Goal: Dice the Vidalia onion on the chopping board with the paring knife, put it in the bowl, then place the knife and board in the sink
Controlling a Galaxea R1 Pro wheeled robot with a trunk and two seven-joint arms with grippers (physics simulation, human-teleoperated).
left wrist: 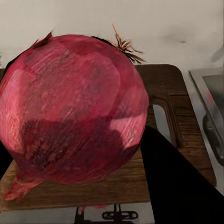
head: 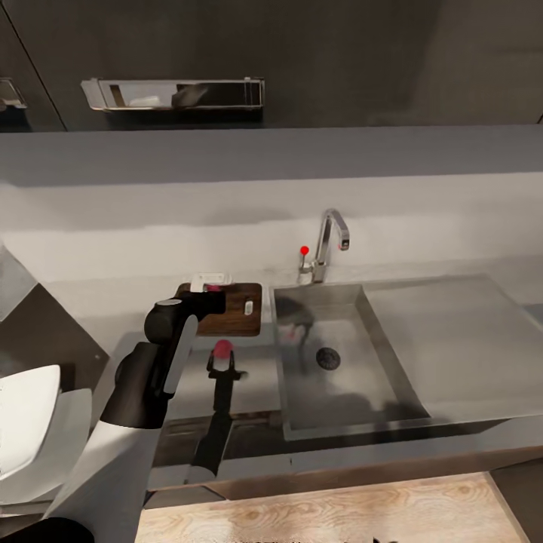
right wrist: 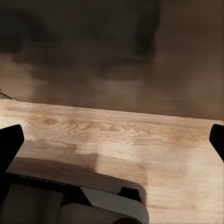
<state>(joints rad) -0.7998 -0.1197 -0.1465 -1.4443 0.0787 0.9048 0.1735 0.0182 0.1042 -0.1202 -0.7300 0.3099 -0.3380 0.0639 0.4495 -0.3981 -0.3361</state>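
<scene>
Onion point(left wrist: 74, 109) is clamped in your left gripper point(head: 221, 360) at center-left of frame, so lower it gently onto the chopping board point(head: 240, 309) before releasing; right gripper's fingers point(right wrist: 10, 140) are spread.

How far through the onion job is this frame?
Done: the onion is out of the sink, held in the left gripper. In hand: carrying it to the chopping board. Left: dicing, filling the bowl, and putting knife and board into the sink.
</scene>
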